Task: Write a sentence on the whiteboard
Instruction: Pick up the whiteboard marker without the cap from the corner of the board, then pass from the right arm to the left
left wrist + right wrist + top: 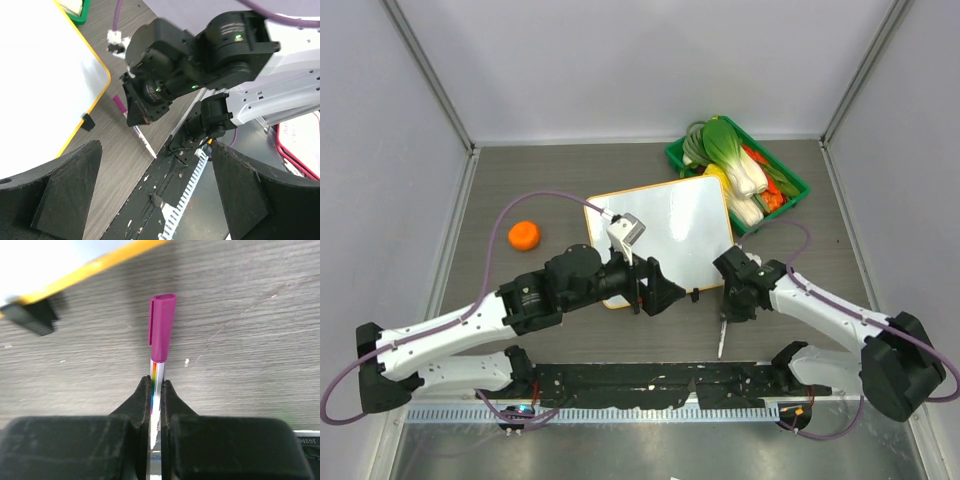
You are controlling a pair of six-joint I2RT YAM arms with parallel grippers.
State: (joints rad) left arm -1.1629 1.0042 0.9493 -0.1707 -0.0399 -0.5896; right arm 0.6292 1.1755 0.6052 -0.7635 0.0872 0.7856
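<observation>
The whiteboard (pixel 670 225) lies tilted at mid-table, yellow-framed, and no sentence shows on its white face. My left gripper (pixel 665 293) hovers at the board's near edge, open and empty; in the left wrist view its fingers (pixel 65 190) stand wide apart beside the board (pixel 40 75) and a black clip (pixel 88 121). My right gripper (pixel 730 300) is shut on a marker (pixel 161 325) with a purple-pink cap. The marker is held just above the table just off the board's near right corner (pixel 100 262). Its white barrel (pixel 722 338) points toward the arm bases.
A green basket (pixel 790 180) of vegetables stands at the far right behind the board. An orange (pixel 524 235) sits at the left. A black rail (pixel 650 380) runs along the near edge. Grey walls close three sides.
</observation>
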